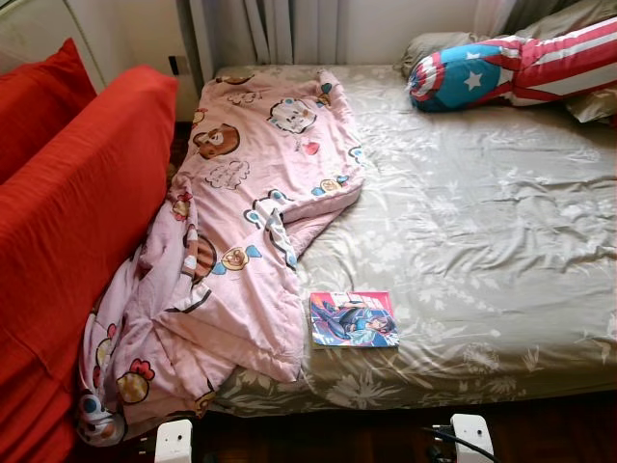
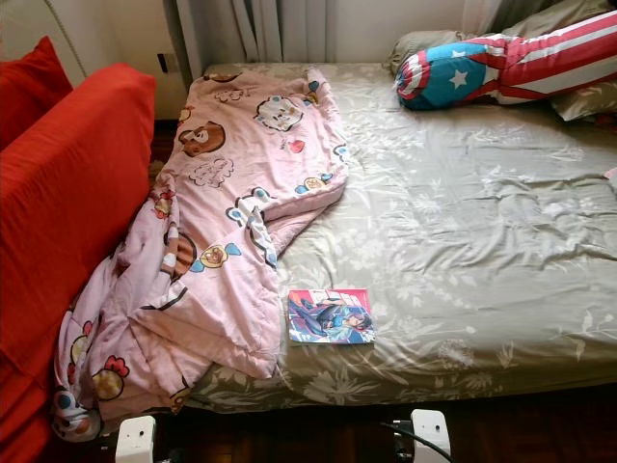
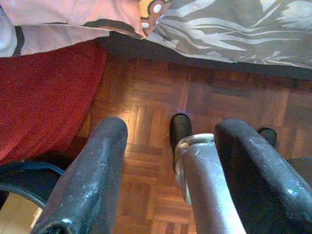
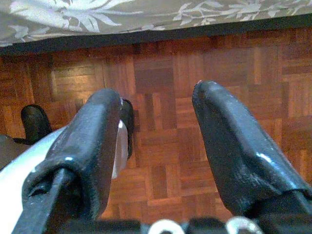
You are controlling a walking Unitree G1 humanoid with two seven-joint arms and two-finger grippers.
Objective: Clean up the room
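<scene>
Before us a bed [image 1: 501, 241] with a grey leaf-print sheet spans the room, and a red sofa [image 1: 67, 231] stands along its left side. We see a pink cartoon blanket [image 1: 241, 203] running down the bed's left edge and spilling over the front left corner toward the wooden floor [image 4: 161, 146]. A star-and-stripe pillow [image 1: 511, 63] lies at the far right corner. A small comic book [image 1: 353, 319] lies flat near the front edge, just beside the blanket. Our left gripper [image 3: 168, 146] and right gripper [image 4: 156, 117] hang over the floor, fingers apart, holding nothing
</scene>
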